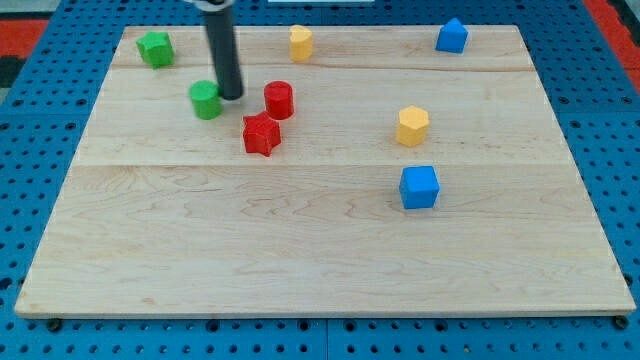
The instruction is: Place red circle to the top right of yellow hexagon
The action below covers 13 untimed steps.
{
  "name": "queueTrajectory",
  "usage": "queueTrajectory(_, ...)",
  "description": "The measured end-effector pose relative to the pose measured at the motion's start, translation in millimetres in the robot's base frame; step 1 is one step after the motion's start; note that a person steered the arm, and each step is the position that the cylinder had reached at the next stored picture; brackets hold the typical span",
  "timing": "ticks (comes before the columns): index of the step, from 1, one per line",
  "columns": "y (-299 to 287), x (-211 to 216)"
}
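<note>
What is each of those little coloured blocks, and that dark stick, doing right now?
My tip: down on the wooden board, between green cylinder and red cylinder.
Green cylinder block: upright, beside tip.
Red cylinder block: upright, apart from tip.
Red star block: flat.
Yellow hexagon block: flat, alone.
Blue cube: flat.
Green star block, yellow block, blue block: near top edge.

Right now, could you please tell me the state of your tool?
No gripper here: my tip holds nothing and sits between the green circle and the red circle, close beside the green one.
</note>
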<state>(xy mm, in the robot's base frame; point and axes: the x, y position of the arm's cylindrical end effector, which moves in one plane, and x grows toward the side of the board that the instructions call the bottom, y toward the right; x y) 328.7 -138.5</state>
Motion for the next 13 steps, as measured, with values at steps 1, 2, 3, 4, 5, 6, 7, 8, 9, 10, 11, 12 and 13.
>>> queueTrajectory(1,-46.6,1.7)
queueTrajectory(2,-76.2,21.6)
queueTrajectory(3,-66.4,30.5)
queueTrajectory(4,-39.4,5.1)
queueTrajectory(5,-3.6,7.6)
queueTrajectory(6,71.7,7.6)
queueTrajectory(7,125.2,12.9)
queueTrajectory(8,160.6,18.3)
queueTrajectory(9,205.8,25.2)
queueTrajectory(10,249.0,25.2)
queueTrajectory(11,276.5,25.2)
queueTrajectory(12,280.0,25.2)
queueTrajectory(13,280.0,24.3)
